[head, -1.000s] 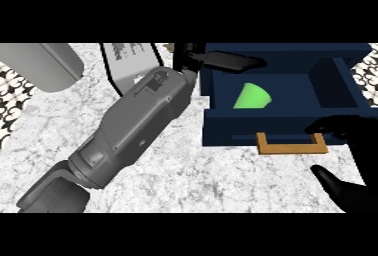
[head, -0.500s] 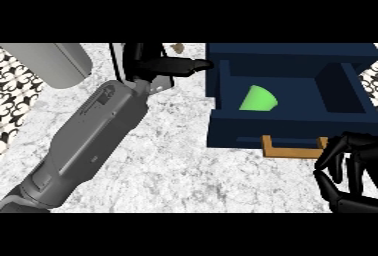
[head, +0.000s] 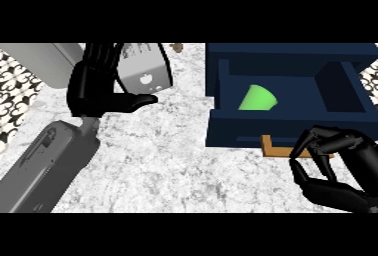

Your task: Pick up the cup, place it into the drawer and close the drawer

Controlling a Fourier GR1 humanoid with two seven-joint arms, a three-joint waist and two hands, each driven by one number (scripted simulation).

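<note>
A green cup (head: 258, 98) lies on its side inside the open dark-blue drawer (head: 229, 132), in its left part. The drawer's wooden handle (head: 275, 150) sticks out toward me from its front. My right hand (head: 336, 160) is at the lower right, its fingers curled over the right part of that handle with the thumb just below it. My left hand (head: 92, 90) is left of the drawer, apart from it, open with fingers straight up and thumb pointing right.
A grey rounded appliance (head: 146, 74) stands just behind my left hand on the marble counter (head: 170, 160). A grey box (head: 40, 62) sits at the back left, beside a patterned floor (head: 13, 95). A small brown thing (head: 176, 47) lies at the back.
My left hand has drawn back leftward from the drawer, where the cup stays. My right hand has come up from the lower right and curled at the handle.
</note>
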